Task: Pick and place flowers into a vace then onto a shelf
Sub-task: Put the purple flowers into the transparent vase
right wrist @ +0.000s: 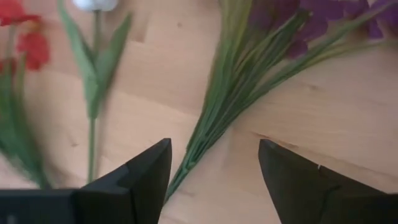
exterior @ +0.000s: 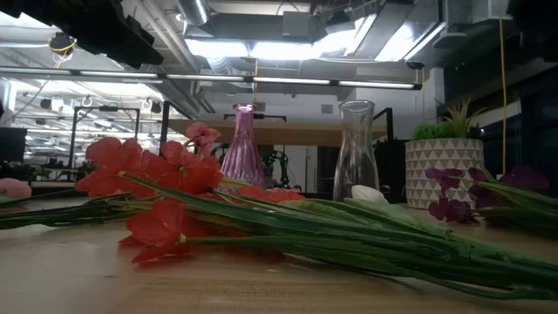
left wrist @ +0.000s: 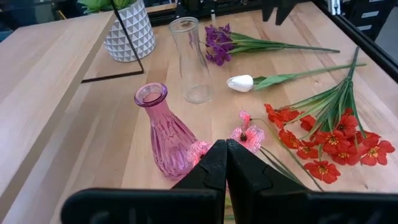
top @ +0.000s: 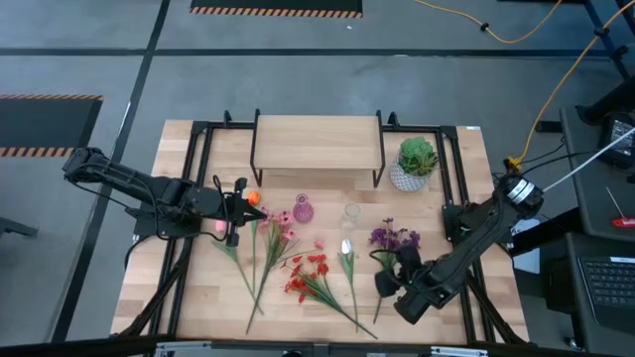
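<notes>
Flowers lie flat on the table: orange tulip (top: 254,198), pink blossoms (left wrist: 246,135), red cluster (top: 309,274), white bud (top: 345,248) and purple sprig (top: 394,238). A pink vase (top: 303,210) and a clear vase (top: 351,213) stand upright in front of the shelf (top: 317,145). My right gripper (right wrist: 214,168) hangs open just above the purple sprig's stems (right wrist: 205,134), one finger on each side, apart from them. My left gripper (left wrist: 225,157) is shut near the pink vase (left wrist: 163,130), beside the orange tulip; nothing shows between its fingers.
A spiky green plant in a white patterned pot (top: 415,165) stands at the shelf's right end. Black frame rails (top: 458,188) run along the table's left and right sides. Bare wood lies near the front left corner (top: 169,297).
</notes>
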